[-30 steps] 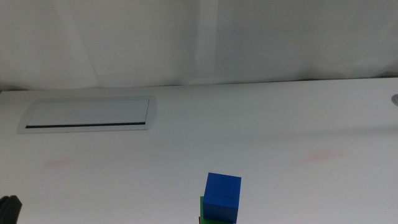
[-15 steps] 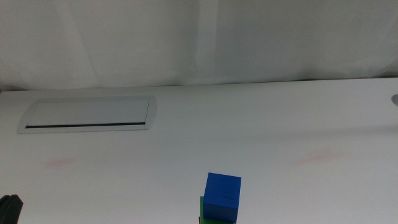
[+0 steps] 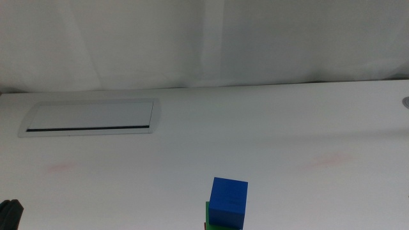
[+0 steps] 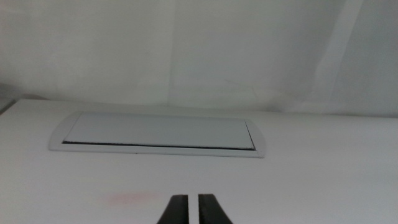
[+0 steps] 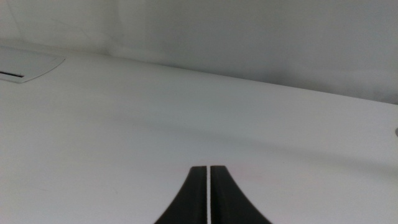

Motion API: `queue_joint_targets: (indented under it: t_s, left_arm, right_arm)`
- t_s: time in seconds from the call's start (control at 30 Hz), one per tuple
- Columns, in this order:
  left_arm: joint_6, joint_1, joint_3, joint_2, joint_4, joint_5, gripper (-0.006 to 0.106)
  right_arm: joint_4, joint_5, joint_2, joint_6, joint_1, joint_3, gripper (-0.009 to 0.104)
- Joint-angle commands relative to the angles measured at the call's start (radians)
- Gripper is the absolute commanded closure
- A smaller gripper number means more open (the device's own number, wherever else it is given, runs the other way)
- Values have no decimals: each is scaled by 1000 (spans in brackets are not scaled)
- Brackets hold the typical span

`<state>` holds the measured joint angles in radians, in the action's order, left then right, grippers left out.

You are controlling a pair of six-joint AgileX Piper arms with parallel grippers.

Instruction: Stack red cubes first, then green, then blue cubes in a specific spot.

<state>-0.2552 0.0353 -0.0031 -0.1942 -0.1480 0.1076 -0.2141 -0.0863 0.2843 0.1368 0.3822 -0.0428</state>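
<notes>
In the middle view the blue cube sits on top of the green cube at the bottom edge of the picture; only a sliver of green shows. The red cube is out of view below the frame. My left gripper is shut and empty, waiting over the white table; a dark part of its arm shows at the bottom left corner of the middle view. My right gripper is shut and empty, also waiting above bare table. Neither gripper is near the stack.
A flat grey cable hatch is set into the table at the back left; it also shows in the left wrist view. A white curtain hangs behind the table. A small round fitting sits at the right edge.
</notes>
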Motion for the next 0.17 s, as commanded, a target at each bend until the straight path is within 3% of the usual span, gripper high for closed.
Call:
queue_joint_targets:
  t_s: [0.0, 0.13]
  left_arm:
    - [15, 4, 39, 2, 6, -15, 104]
    - [15, 4, 39, 2, 6, -15, 104]
  right_arm:
    - [-11, 12, 0, -5, -5, 6, 97]
    - [-11, 12, 0, -5, -5, 6, 97]
